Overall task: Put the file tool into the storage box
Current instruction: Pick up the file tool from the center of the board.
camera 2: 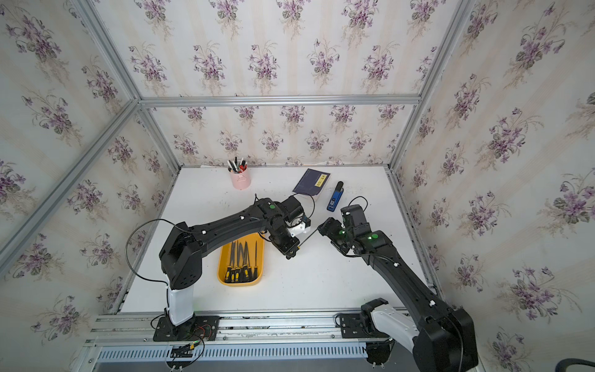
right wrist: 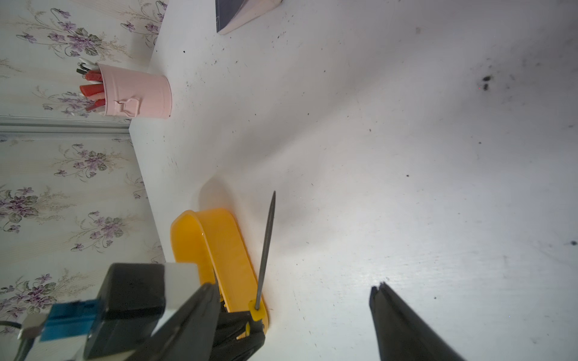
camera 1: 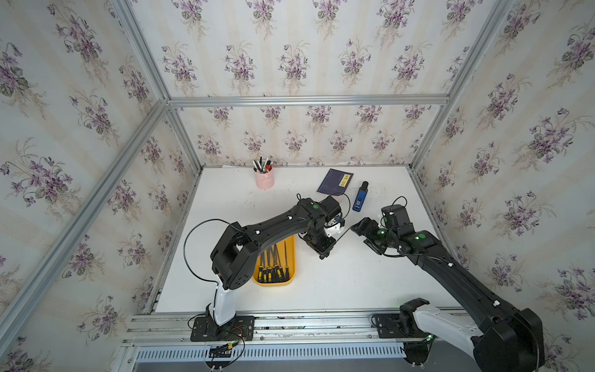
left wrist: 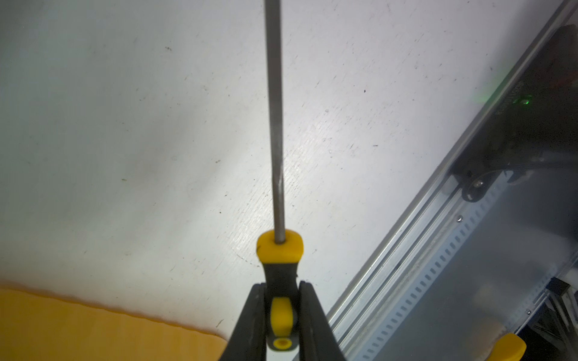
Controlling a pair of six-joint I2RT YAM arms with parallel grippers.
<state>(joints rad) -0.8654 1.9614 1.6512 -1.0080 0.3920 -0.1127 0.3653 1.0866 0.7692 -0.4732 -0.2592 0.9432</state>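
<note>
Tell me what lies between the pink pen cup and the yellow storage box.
Nothing on the table: the right wrist view shows bare white tabletop between pen cup and storage box. In a top view the left arm crosses above it.

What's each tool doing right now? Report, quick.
Left tool: closed on the file, gripping its handle.
Right tool: open, holding nothing.

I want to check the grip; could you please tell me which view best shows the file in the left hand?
The left wrist view: the file fills it, handle clamped in the left hand. The right wrist view shows the shaft and handle end; both top views show only a thin shaft.
</note>
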